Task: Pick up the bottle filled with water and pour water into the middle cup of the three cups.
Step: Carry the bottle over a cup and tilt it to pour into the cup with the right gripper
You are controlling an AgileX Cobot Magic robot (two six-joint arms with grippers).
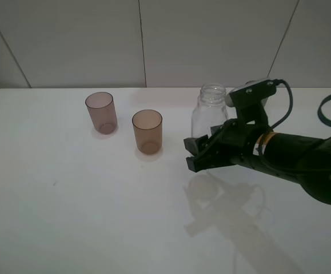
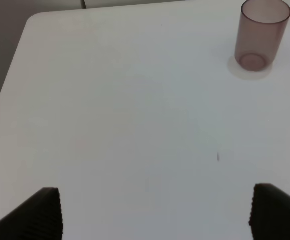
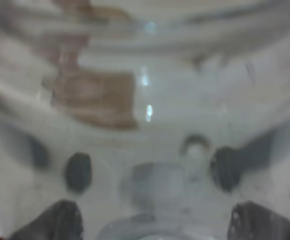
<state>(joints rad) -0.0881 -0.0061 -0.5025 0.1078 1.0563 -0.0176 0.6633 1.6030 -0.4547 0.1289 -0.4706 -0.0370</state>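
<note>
Right pincer (image 1: 192, 154) holds the bottle (image 1: 208, 117): likely slick, water-heavy, squashable; a gentle mid-body hold seems best

We can read no text, number or sign anywhere. The bottle (image 1: 210, 111), held in the right hand (image 1: 195, 154), shows no legible label or brand, and in the right wrist view it is only a blur. The brown cup (image 1: 147, 131) and the pink cup (image 1: 101, 112), both well apart from that hand, show no print, and neither does the bench (image 1: 68, 217).
</note>
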